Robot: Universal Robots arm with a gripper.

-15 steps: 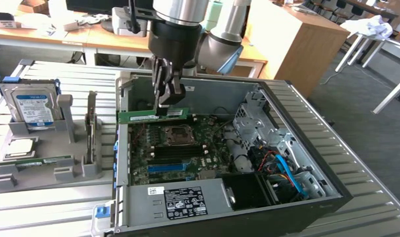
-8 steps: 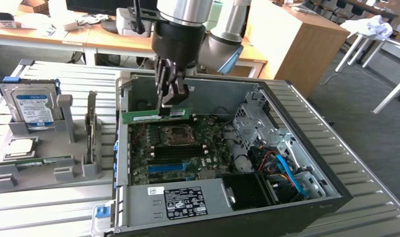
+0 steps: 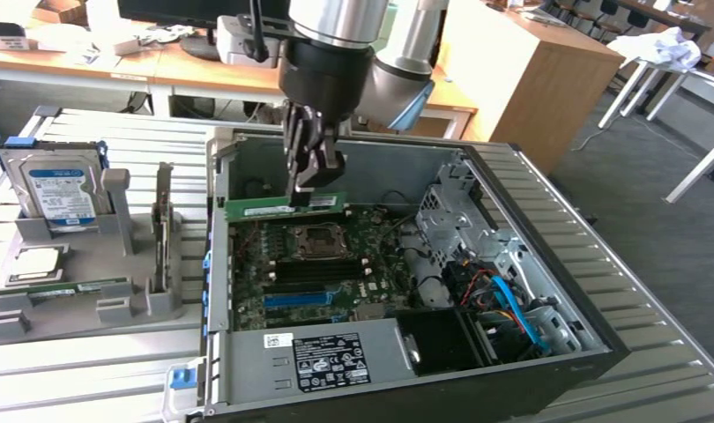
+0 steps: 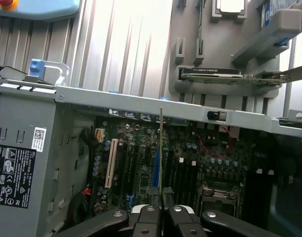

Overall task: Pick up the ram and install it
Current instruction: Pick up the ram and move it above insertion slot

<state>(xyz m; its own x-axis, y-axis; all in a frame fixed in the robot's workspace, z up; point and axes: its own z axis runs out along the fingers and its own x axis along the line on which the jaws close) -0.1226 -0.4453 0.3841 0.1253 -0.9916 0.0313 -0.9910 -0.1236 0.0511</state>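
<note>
Clamped shut on the ram (image 4: 161, 143), my gripper (image 4: 162, 202) holds it edge-on above the motherboard (image 4: 131, 158) inside the open case (image 4: 141, 101). Pickup looks done; the ram is not yet seated, I judge.

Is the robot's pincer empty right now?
No, the pincer is clamped on the green ram, holding it over the motherboard inside the open computer case.

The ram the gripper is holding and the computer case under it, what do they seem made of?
The ram: green circuit board, matt, likely fibreglass laminate, with a white paper-like sticker. The computer case: bare grey sheet metal, probably steel, judging by its dull sheen, folded edges and punched holes.
</note>
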